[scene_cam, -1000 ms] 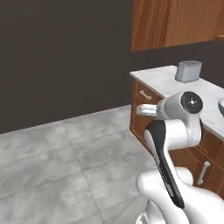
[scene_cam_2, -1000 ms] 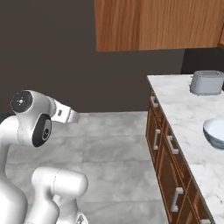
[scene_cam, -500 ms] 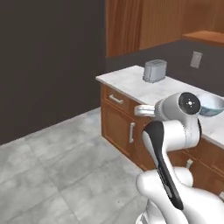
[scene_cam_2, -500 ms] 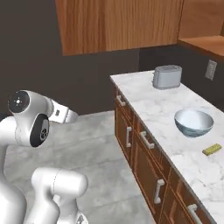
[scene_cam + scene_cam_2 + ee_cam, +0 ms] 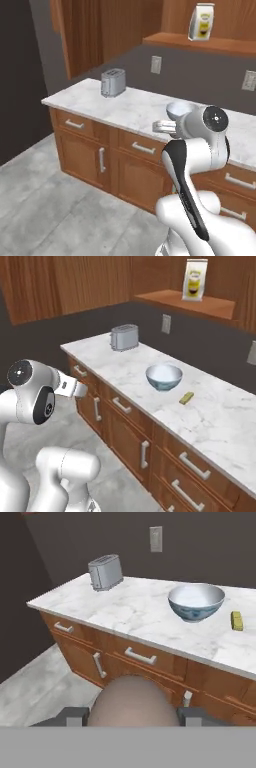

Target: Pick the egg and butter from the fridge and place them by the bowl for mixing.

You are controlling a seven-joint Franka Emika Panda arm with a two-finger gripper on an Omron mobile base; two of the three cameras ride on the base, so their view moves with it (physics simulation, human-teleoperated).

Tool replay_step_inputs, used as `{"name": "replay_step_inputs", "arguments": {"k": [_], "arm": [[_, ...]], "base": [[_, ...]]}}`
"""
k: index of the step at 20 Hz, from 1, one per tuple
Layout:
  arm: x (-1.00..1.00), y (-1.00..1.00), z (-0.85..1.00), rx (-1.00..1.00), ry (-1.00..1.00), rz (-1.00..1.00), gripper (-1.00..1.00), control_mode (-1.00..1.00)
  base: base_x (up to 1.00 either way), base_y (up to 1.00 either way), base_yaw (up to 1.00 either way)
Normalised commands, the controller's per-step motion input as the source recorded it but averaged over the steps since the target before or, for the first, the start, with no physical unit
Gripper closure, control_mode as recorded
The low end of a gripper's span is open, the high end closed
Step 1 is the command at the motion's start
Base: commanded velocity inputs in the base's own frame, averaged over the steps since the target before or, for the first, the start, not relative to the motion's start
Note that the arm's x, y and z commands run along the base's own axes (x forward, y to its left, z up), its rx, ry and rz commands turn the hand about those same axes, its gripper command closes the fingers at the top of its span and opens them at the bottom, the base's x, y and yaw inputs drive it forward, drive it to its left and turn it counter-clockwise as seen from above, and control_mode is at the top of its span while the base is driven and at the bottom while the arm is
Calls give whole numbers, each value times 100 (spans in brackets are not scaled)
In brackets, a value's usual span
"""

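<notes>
In the hand view, the brownish-grey egg (image 5: 131,701) sits between the two dark fingertips, and my gripper (image 5: 133,716) is shut on it. The gripper is held out in front of the wooden lower cabinets, short of the marble counter (image 5: 135,614). On that counter stands the light blue-grey bowl (image 5: 196,602) (image 5: 164,377) (image 5: 180,109). The pale-yellow butter (image 5: 236,620) (image 5: 186,398) lies on the counter just right of the bowl. In the right base view the hand (image 5: 75,389) reaches toward the cabinet drawers. The fridge is out of view.
A grey toaster (image 5: 106,572) (image 5: 124,337) (image 5: 113,82) stands at the counter's left end. A bag (image 5: 194,279) sits on a wooden wall shelf above the counter. Drawers and doors with metal handles line the cabinet front, and grey tile floor lies to the left.
The whole picture has shifted, so the base has moved. The counter is now closer and more central, with bowl and butter in view. The arm keeps its pose and its grip.
</notes>
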Motion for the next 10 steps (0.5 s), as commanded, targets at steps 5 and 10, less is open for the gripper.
{"name": "replay_step_inputs", "arguments": {"k": [5, 10], "arm": [[0, 0, 0, 0, 0, 0, 100, 100], [0, 0, 0, 0, 0, 0, 100, 100]], "base": [[40, 4, -61], [46, 10, -57]]}}
